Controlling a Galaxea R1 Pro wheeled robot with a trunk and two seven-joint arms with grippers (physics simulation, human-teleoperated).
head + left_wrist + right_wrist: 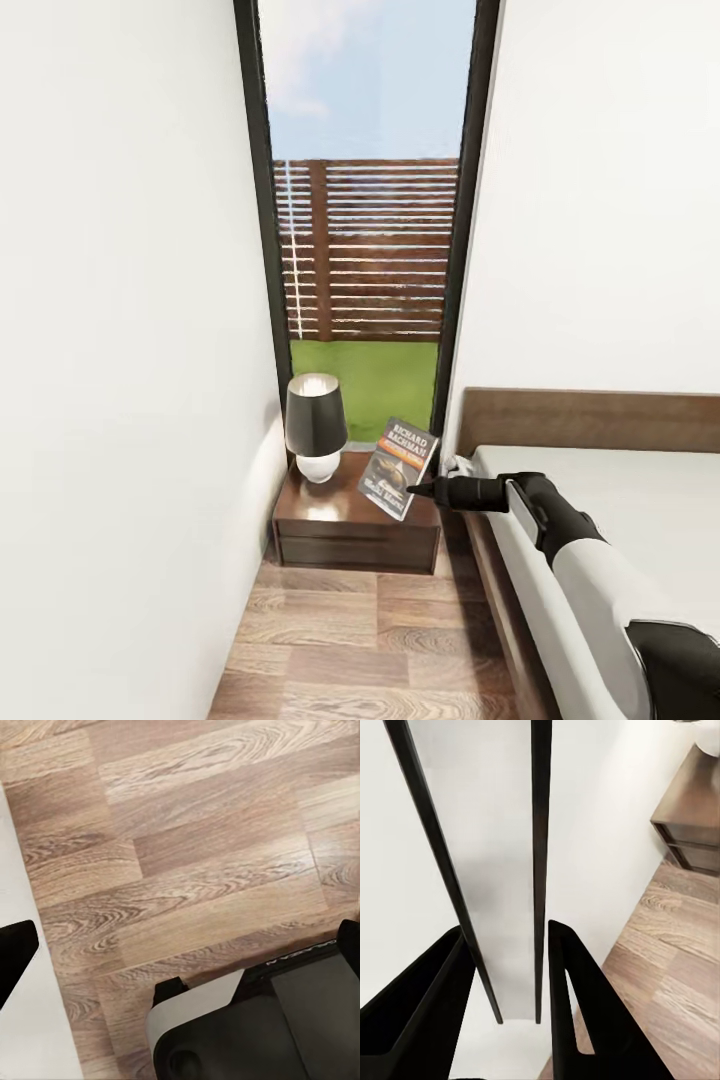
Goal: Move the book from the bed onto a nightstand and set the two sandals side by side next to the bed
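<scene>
The book [398, 468] has a dark cover with an orange band. It stands tilted over the right part of the nightstand [320, 510], beside the lamp [316, 420]. My right gripper [415, 490] reaches in from the bed [620, 500] side and is shut on the book's lower right edge. In the right wrist view the book [502, 870] runs edge-on between the black fingers of the right gripper [505, 928]. Whether the book touches the nightstand top, I cannot tell. My left gripper [180, 949] hangs open over the wooden floor [195, 832]. The sandals are out of view.
A white wall [120, 350] closes the left side. A tall window [365, 250] with a black frame stands behind the nightstand. The floor strip [360, 640] between wall and bed is narrow. The robot's base [247, 1027] shows below the left gripper.
</scene>
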